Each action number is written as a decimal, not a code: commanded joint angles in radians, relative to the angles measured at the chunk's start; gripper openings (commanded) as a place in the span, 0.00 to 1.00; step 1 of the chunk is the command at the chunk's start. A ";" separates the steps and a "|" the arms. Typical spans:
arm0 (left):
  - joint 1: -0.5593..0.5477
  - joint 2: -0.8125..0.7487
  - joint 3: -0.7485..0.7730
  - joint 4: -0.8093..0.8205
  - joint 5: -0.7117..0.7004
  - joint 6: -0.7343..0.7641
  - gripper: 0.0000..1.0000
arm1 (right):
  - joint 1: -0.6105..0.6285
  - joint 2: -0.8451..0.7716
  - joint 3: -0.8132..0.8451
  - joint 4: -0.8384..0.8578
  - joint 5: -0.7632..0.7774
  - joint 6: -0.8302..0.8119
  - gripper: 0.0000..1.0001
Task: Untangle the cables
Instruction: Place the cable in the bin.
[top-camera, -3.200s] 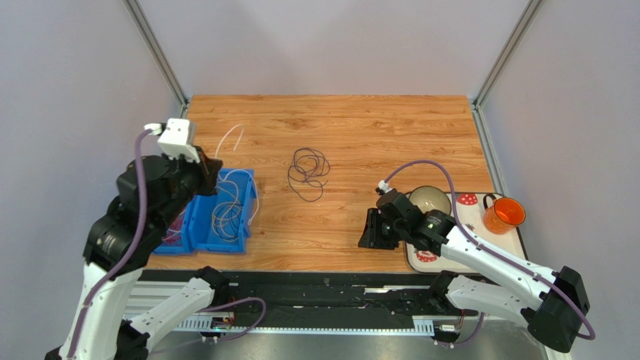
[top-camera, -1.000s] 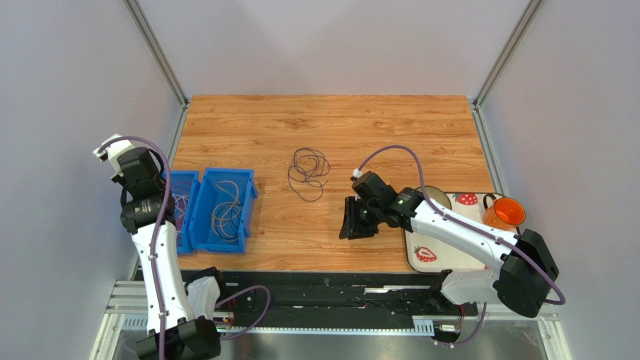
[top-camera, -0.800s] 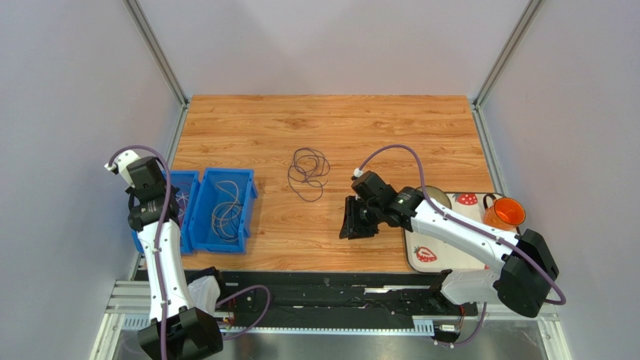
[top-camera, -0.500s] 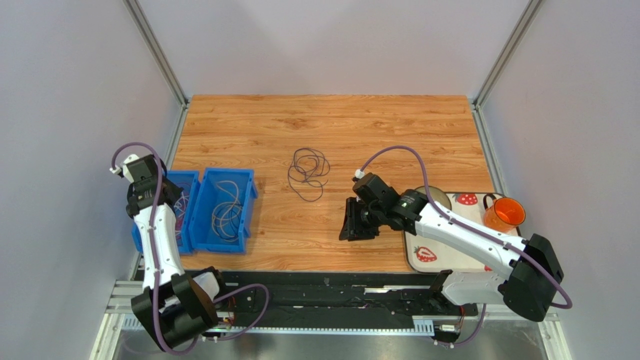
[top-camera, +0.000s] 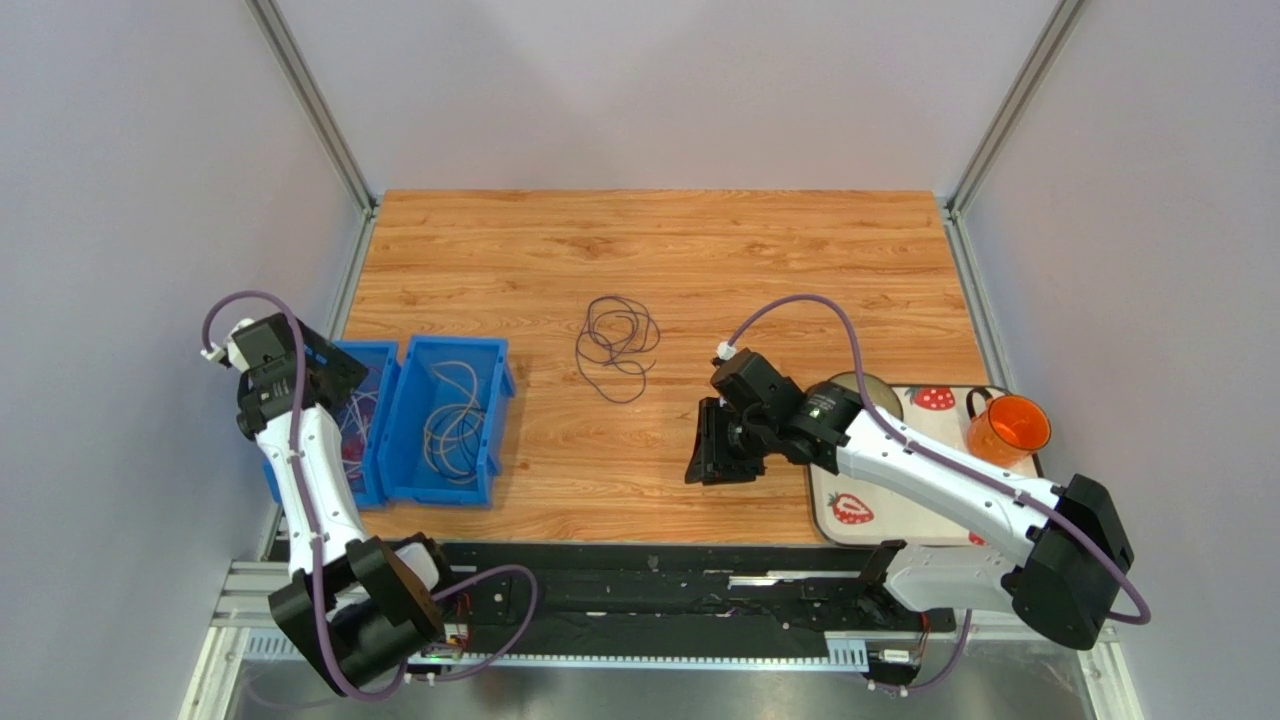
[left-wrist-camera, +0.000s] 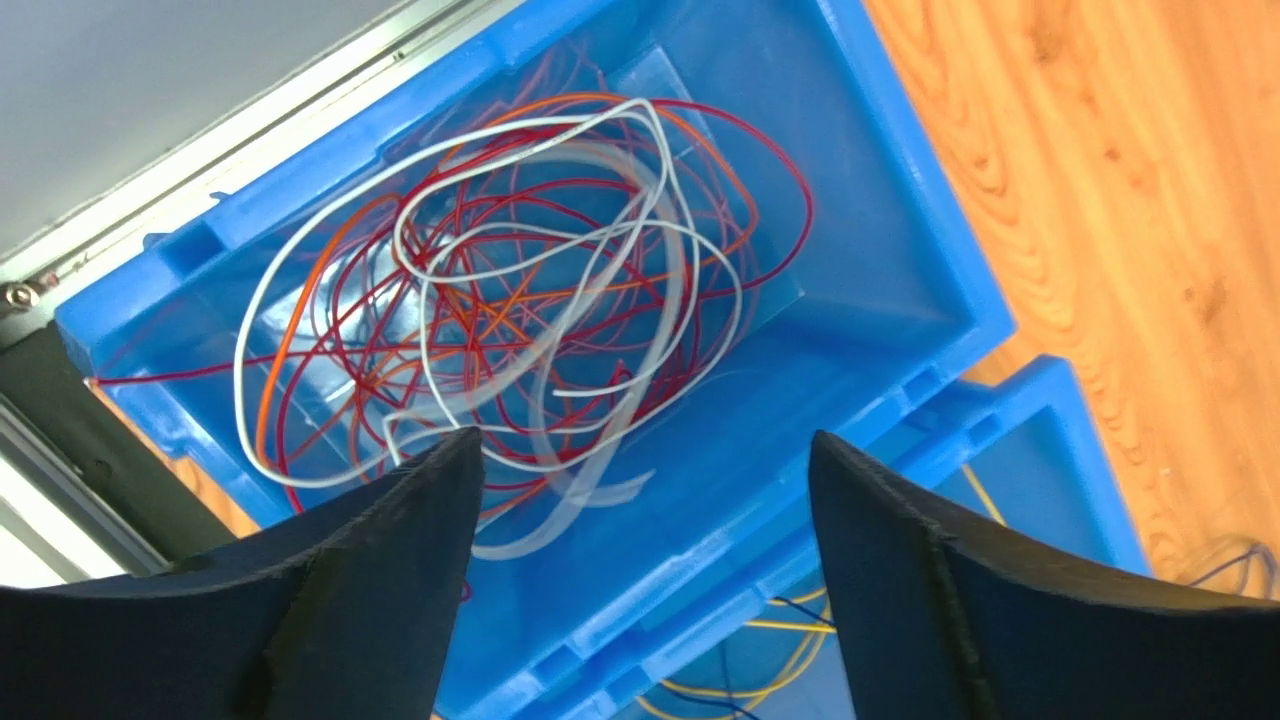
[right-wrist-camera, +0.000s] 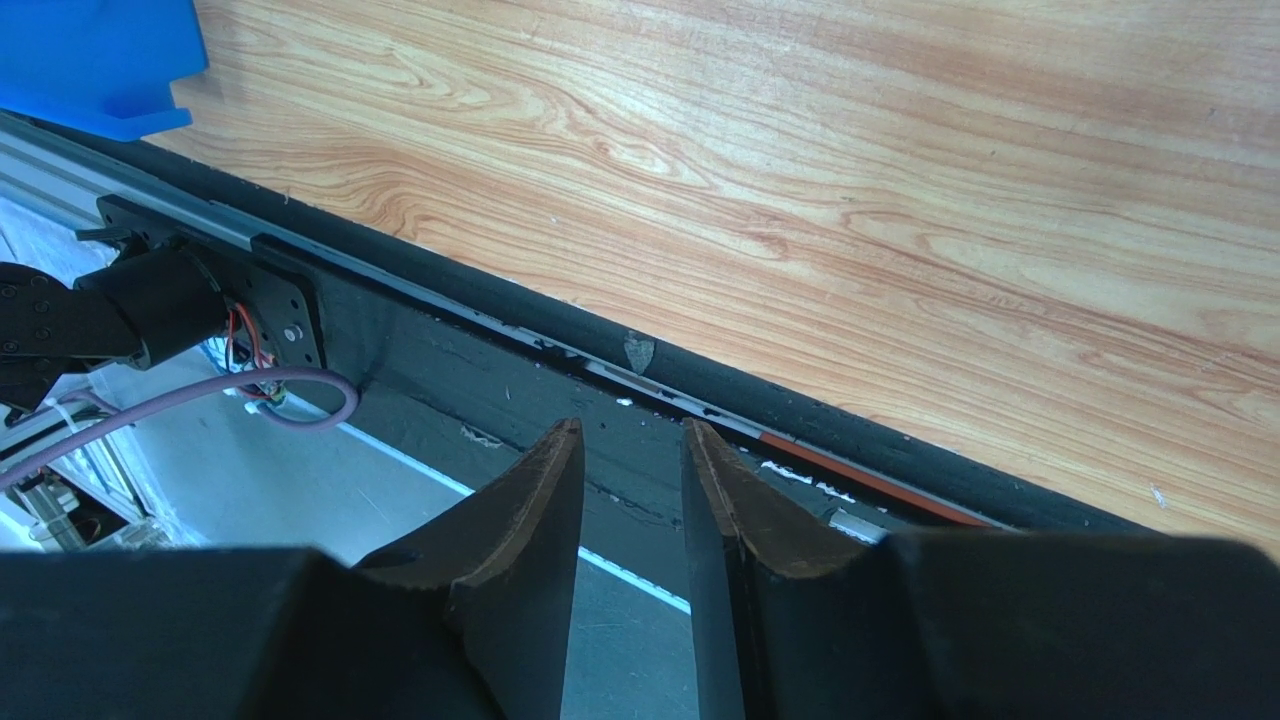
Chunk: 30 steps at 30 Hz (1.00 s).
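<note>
A dark coil of cables (top-camera: 616, 345) lies on the wooden table. More cables, red, orange and white (left-wrist-camera: 511, 285), lie tangled inside the left blue bin (left-wrist-camera: 962, 285). My left gripper (left-wrist-camera: 643, 450) hangs open above that bin with nothing between its fingers; in the top view it sits at the table's left edge (top-camera: 313, 363). The neighbouring blue bin (top-camera: 496, 393) holds pale cables, and yellow and dark ones (left-wrist-camera: 781, 660). My right gripper (right-wrist-camera: 631, 450) points down near the table's front edge, right of centre (top-camera: 721, 446). Its jaws stand a narrow gap apart, holding nothing.
A tray (top-camera: 842, 518) at the right front carries a bowl (top-camera: 872, 386) and an orange mug (top-camera: 1007, 431). The black rail (right-wrist-camera: 451, 345) runs along the table's near edge. Metal frame posts stand at both back corners.
The left arm swung down to above the left bin and its gripper opened; the white cable it held now lies in the left bin. The right gripper shifted slightly.
</note>
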<state>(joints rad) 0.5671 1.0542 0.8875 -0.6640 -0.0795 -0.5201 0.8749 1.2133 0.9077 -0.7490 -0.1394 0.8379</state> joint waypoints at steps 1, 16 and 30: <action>0.011 -0.078 0.038 0.015 0.017 0.005 0.90 | 0.004 -0.029 0.005 -0.004 0.015 0.004 0.33; 0.005 -0.267 -0.012 0.116 0.181 0.089 0.92 | 0.004 -0.011 0.022 -0.003 0.024 -0.013 0.33; -0.453 -0.183 0.054 0.112 0.231 0.152 0.85 | 0.004 0.038 0.077 -0.001 0.064 -0.056 0.34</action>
<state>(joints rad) 0.1841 0.8410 0.8845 -0.5739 0.1322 -0.4061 0.8749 1.2442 0.9310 -0.7658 -0.1040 0.8112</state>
